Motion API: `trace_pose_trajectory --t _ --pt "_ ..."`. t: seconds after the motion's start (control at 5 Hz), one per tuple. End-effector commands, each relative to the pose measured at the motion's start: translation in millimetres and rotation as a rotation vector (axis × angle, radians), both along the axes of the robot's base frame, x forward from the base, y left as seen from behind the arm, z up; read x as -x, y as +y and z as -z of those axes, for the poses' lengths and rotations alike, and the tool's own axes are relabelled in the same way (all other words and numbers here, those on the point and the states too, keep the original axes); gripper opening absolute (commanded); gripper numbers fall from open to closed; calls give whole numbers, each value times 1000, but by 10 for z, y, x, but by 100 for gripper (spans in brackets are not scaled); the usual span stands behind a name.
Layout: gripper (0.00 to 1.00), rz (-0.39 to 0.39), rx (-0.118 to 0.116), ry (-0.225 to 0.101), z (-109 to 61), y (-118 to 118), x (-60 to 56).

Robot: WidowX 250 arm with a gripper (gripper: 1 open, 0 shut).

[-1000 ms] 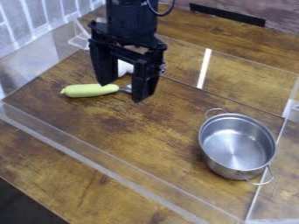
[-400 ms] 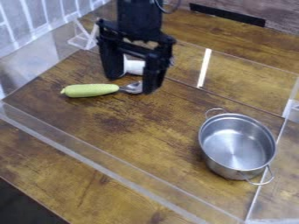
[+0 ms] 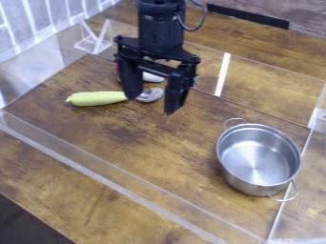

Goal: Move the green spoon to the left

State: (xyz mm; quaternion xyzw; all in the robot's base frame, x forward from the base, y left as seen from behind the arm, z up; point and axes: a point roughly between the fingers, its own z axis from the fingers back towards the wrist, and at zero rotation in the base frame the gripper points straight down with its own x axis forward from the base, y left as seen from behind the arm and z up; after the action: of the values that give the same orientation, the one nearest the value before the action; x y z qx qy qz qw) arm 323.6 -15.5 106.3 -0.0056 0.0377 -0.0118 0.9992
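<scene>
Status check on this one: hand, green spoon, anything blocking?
Hand open, empty, pointing down over the spoon's bowl end. Green spoon flat on the table, not gripped. Steel pot off to the right, clear of the spoon.

The hand (image 3: pixel 152 95) hangs over the desk (image 3: pixel 140 162), fingers pointing down. The spoon (image 3: pixel 107 97) lies flat on the desk, its handle stretching off to the hand's left and its bowl just beside the fingers. The pot (image 3: pixel 258 158) stands well apart, right of the hand and nearer the front.
</scene>
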Motion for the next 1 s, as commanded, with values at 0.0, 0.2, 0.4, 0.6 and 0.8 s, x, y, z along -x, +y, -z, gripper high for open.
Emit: trace_pose_trajectory --t 0.0,0.2,0.4,0.6,0.8 --pt "100 71 5 -81 -236 -141 -275" --pt "100 115 -2 -99 -283 -184 -476" --pt "100 142 0 -114 -265 -109 -630" --pt "100 165 2 -119 -267 -41 -680" --pt "100 183 5 -131 -292 32 -714"
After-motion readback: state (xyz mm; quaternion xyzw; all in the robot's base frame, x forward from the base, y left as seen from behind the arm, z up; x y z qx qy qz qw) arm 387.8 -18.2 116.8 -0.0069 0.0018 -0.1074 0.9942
